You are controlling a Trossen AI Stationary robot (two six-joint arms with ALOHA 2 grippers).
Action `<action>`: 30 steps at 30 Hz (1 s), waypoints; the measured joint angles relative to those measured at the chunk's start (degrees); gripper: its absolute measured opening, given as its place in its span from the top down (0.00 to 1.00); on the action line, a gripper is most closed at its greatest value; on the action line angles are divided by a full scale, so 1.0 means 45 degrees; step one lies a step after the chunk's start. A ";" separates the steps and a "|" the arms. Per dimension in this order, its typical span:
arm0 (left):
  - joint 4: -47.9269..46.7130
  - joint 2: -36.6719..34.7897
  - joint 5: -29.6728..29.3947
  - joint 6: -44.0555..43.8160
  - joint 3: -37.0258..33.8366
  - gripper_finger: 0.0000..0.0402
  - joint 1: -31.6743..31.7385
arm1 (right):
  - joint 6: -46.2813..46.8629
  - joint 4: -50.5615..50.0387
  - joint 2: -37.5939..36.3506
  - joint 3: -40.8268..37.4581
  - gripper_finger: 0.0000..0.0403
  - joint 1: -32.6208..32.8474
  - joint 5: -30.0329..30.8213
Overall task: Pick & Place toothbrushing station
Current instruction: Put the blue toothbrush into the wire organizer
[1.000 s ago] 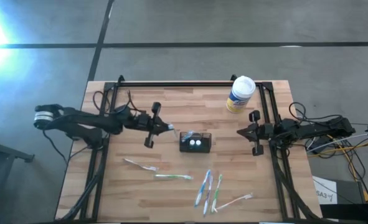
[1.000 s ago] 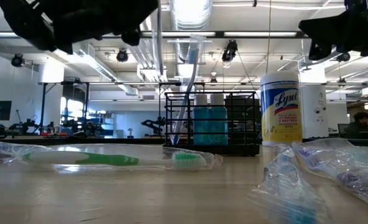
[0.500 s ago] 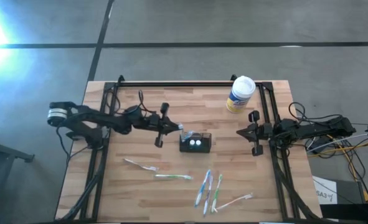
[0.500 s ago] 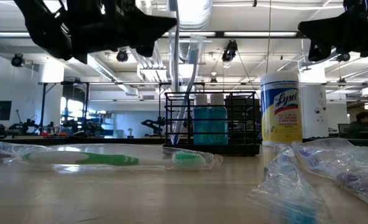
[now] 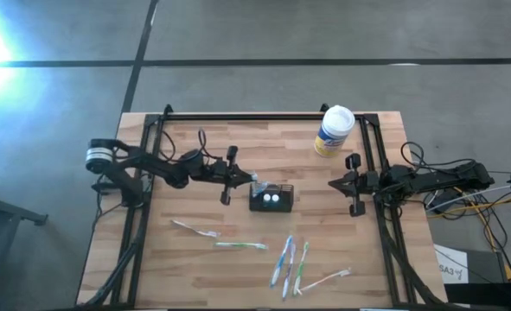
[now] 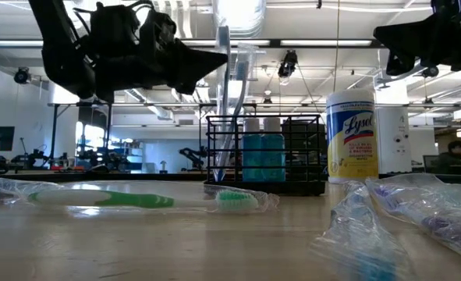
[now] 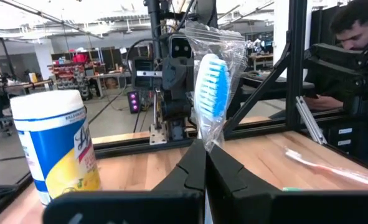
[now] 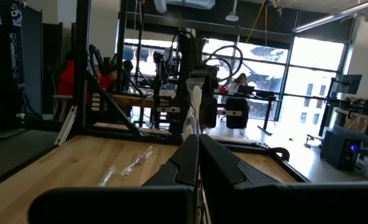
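Observation:
The toothbrushing station [image 5: 271,197] is a small black wire box standing mid-table, also seen in the low view [image 6: 285,156], with one toothbrush [image 6: 241,86] standing in it. My left gripper [image 5: 240,179] hovers at its far left corner, shut on a blue-bristled toothbrush [image 7: 210,93] in a clear wrapper, seen upright in the low view [image 6: 223,55]. I cannot tell whether its lower end is inside the station. My right gripper [image 5: 335,183] waits shut at the table's right edge. My left gripper pinches the wrapped toothbrush between its two fingertips [image 7: 195,163], on the stem just below the bristle head [image 7: 203,138]. The fingers come level from the table's left and lie across the brush. The brush stands upright, head up, its handle hanging below the fingers.
Several wrapped toothbrushes [image 5: 285,259] lie on the near half of the table, two of them [image 5: 195,230] to the left. A white canister with a yellow label [image 5: 333,131] stands at the far right. Black frame rails [image 5: 264,116] run along the table's far and side edges.
My left gripper has gone toward the table's right and down, up to the station, carrying the toothbrush upright and staying shut on it. My right gripper has kept still.

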 joint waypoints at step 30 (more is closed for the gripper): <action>0.0198 0.1931 -0.0641 -0.0433 -0.0087 1.00 0.0036 | 0.0005 -0.0005 0.0005 0.0000 0.98 0.0000 0.0005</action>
